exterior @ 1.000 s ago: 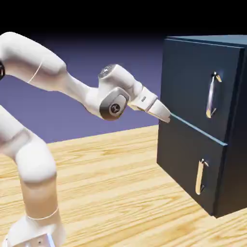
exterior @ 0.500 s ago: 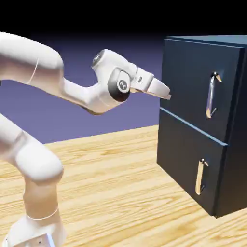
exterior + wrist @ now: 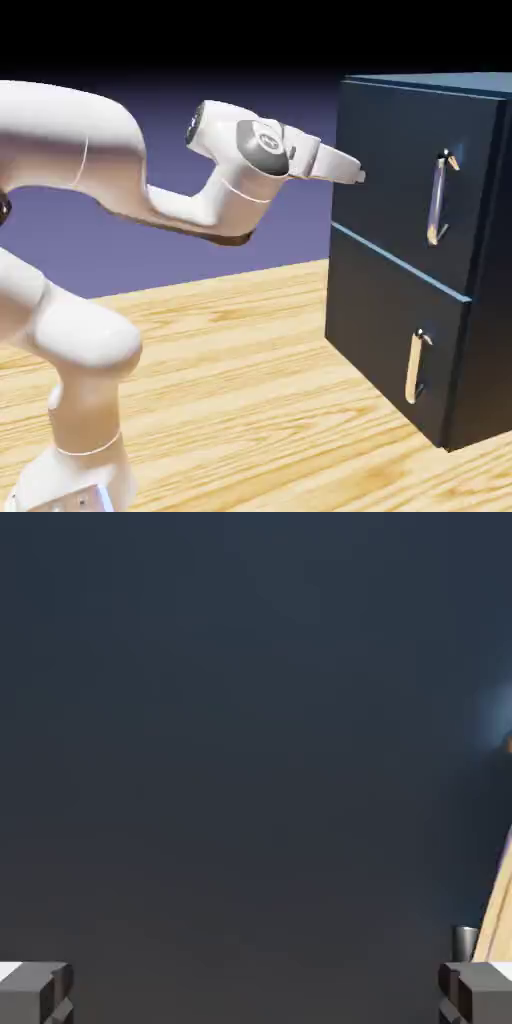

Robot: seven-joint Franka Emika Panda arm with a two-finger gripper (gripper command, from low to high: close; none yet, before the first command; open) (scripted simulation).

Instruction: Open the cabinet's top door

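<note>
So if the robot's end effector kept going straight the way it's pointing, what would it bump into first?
Most likely the flat navy front of the top door. The open end effector points level at that panel, well to the side of its silver bar handle. Dark panel fills the hand view, so nothing seems to be between.

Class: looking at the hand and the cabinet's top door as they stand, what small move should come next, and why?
Probably shift the open hand across the top door toward its handle. The hand sits near the door's left edge, apart from the handle, with nothing between its fingers.
</note>
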